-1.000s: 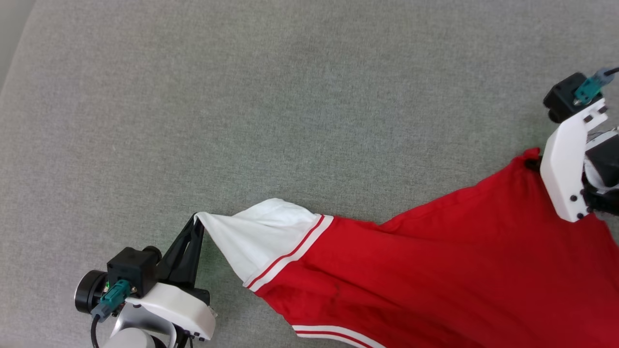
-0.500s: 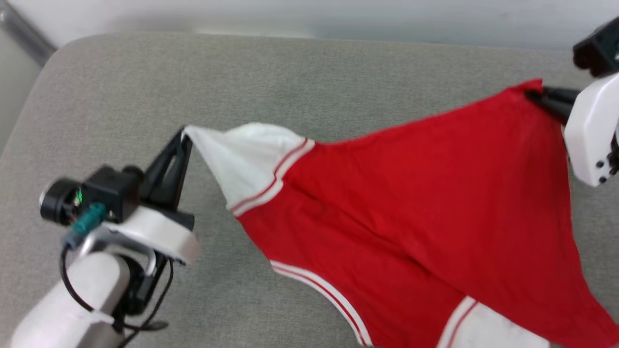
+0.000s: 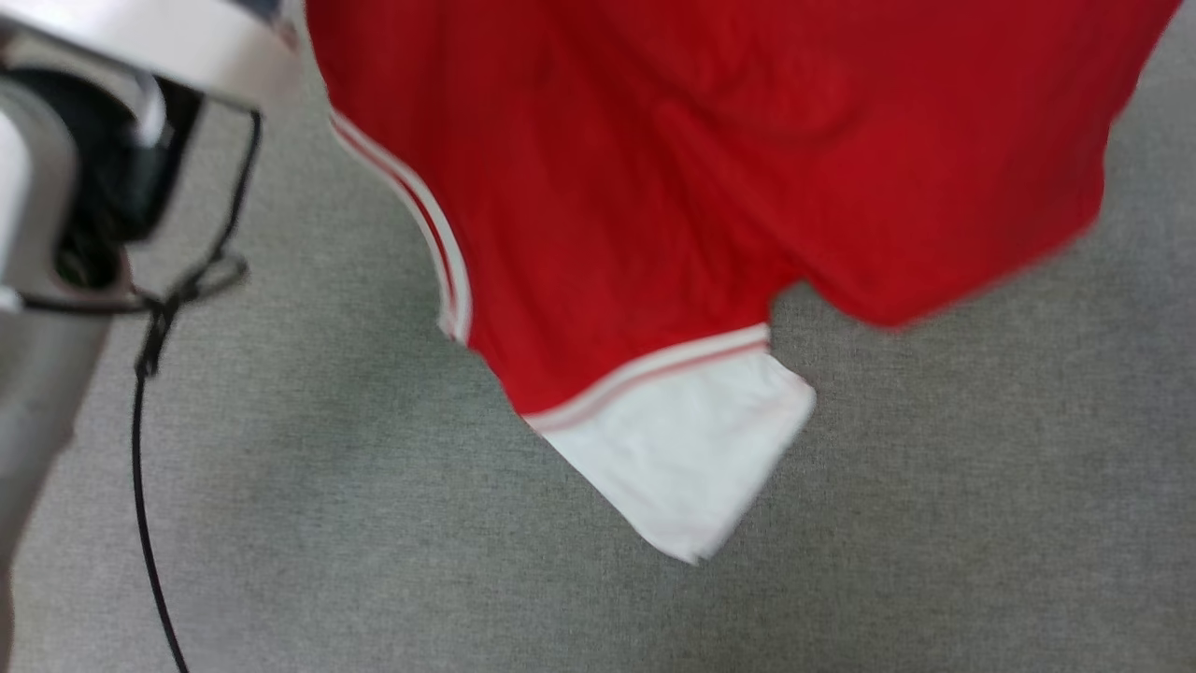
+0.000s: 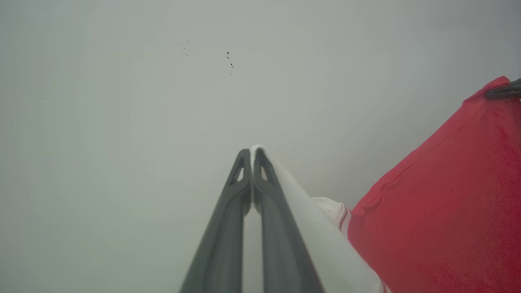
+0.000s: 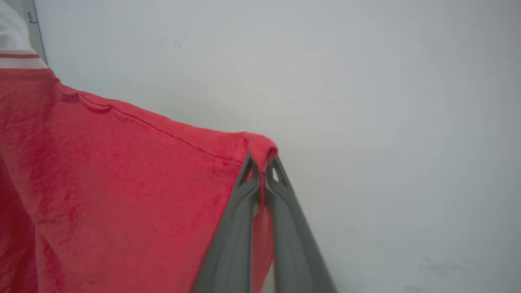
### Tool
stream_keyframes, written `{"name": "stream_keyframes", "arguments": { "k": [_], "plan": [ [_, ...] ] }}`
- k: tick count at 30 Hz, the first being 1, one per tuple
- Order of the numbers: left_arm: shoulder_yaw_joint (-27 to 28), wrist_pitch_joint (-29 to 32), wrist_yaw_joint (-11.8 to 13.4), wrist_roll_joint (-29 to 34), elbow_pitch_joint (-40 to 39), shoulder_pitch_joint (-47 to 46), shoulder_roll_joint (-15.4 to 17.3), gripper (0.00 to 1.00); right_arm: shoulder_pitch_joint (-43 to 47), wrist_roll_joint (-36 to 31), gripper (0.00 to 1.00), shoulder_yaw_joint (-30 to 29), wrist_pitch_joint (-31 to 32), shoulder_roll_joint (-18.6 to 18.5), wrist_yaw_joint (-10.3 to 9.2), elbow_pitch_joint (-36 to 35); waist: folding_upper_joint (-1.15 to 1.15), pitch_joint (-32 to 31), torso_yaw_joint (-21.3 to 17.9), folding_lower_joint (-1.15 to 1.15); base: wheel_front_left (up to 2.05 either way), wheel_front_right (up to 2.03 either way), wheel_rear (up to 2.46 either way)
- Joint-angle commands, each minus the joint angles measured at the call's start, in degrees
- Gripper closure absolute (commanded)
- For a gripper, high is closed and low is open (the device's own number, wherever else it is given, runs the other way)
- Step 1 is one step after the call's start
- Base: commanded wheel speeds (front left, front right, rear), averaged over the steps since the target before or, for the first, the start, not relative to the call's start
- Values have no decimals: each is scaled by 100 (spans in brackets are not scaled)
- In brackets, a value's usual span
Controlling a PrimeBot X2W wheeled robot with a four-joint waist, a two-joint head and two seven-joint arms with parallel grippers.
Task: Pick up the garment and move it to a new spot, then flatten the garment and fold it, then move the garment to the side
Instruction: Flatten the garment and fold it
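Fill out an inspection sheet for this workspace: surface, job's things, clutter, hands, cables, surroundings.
Surface: grey woven-fabric surface, lying under the garment.
Job's things: red jersey garment with white sleeves and striped trim, held up between both hands and hanging; one white sleeve dangles lowest; the head view is blurred.
Clutter: nothing seen.
Hands: left hand shut on a white sleeve corner; right hand shut on a red edge corner.
Cables: thin black cable hanging by the left arm.
Surroundings: plain pale wall beyond the hands.
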Motion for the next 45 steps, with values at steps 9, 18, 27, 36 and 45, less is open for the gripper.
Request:
{"name": "stream_keyframes", "arguments": {
  "k": [9,18,27,36,45],
  "plan": [
    [181,180,-530,145,988,-2449,-205,100,-1820,-822,100,-296,29,749,-4,619,0,846,-96,-1,0,0,0],
    [88,26,-915,373,2156,-4226,-471,100,-3295,-1260,100,187,-248,672,-4,1320,0,1251,52,-1,0,0,0],
    [-62,-320,-1092,265,3101,-4274,-595,100,-3570,-1129,100,710,-759,838,-4,2249,0,1505,71,-1,0,0,0],
    [-284,-930,-1182,-14,3706,-2911,-685,100,-2475,-646,100,1486,-1436,940,-4,2965,0,1344,21,-1,0,0,0],
    [-487,-1299,-1029,-236,3407,-577,-528,100,-812,32,100,2177,-1994,746,-4,2860,0,859,-55,-1,0,0,0]
  ]
}}
